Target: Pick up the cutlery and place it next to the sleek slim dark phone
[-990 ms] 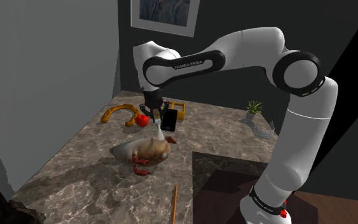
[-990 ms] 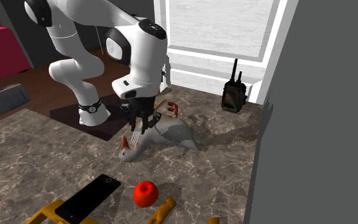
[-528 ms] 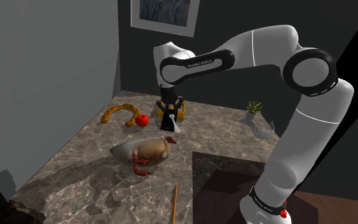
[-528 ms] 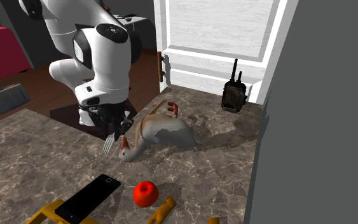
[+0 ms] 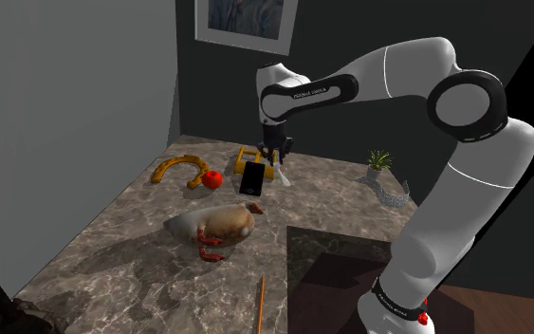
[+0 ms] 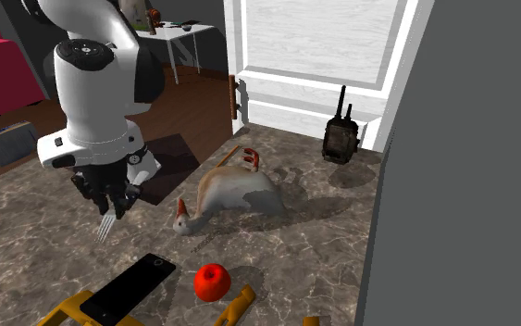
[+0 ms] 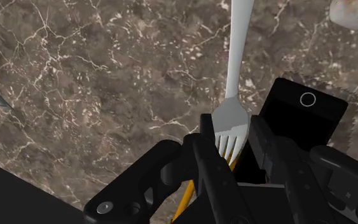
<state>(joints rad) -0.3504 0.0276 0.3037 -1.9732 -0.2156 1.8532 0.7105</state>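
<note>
You had the gripper (image 6: 108,206) closed on the fork (image 6: 106,225), both fingers pinching it. The fork hung clear of the counter (image 6: 323,250), just beside the phone (image 6: 129,287) and not touching it. An apple (image 6: 212,281) sat near the phone's other side, and a bird figure (image 6: 230,194) lay farther from the phone.

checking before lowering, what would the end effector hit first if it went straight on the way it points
Probably the marble countertop beside the dark phone, with the fork it grips touching before the end effector itself. Depth is unclear, so the phone's edge could be in the line.
</note>
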